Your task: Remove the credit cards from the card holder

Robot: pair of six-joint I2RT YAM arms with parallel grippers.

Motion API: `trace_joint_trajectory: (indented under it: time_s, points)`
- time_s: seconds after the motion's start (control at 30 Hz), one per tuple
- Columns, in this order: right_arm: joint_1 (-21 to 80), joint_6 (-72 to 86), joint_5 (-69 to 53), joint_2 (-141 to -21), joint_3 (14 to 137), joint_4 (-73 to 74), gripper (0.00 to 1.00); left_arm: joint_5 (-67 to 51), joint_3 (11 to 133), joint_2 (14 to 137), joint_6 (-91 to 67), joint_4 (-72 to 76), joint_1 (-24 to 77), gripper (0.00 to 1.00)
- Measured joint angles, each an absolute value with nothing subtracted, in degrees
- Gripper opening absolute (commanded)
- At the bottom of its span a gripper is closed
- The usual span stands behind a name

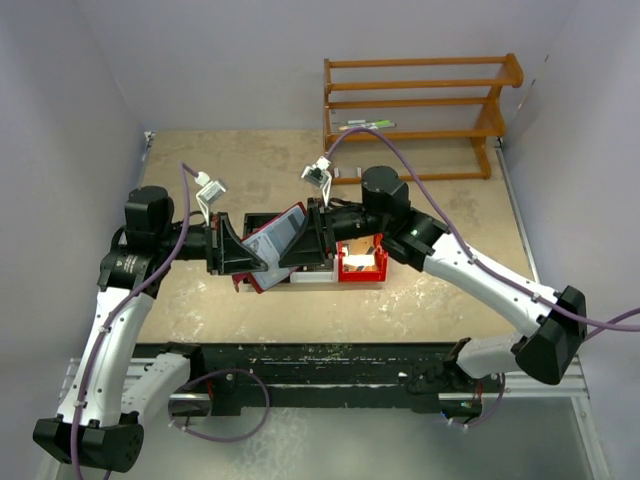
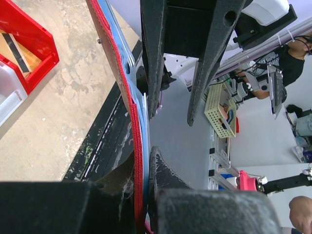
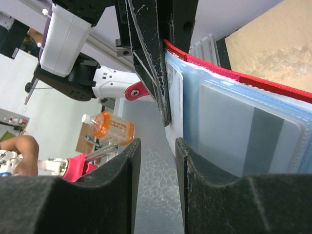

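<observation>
The maroon card holder [image 1: 278, 238] hangs open in the air between my two grippers. My left gripper [image 1: 238, 250] is shut on its red-and-blue edge [image 2: 138, 126], pinched between the jaws [image 2: 145, 161]. My right gripper [image 1: 308, 240] is open [image 3: 155, 146] right beside the holder's blue-grey sleeves [image 3: 229, 97]. A white card's edge [image 3: 174, 97] sticks out of a sleeve, by the inner face of my right-hand finger [image 3: 204, 180]. A grey card [image 3: 265, 141] sits inside a sleeve. A tan card [image 2: 19, 53] lies in the red bin [image 2: 36, 29].
The red bin [image 1: 362, 271] stands on the table right of the holder, with a white tray [image 1: 312, 276] beside it. A black box [image 1: 262, 218] sits behind the grippers. A wooden rack [image 1: 420, 110] stands at the back right.
</observation>
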State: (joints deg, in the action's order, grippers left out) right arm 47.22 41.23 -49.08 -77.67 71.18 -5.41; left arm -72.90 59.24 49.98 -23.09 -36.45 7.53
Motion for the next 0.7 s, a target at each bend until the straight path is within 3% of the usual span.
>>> trace_joint_trajectory:
  time_s: [0.7]
  points:
    - [47.05, 33.95, -50.54, -81.1, 78.41, 4.67, 0.37, -73.41, 59.27, 49.17, -23.4, -36.58, 7.46, 0.0]
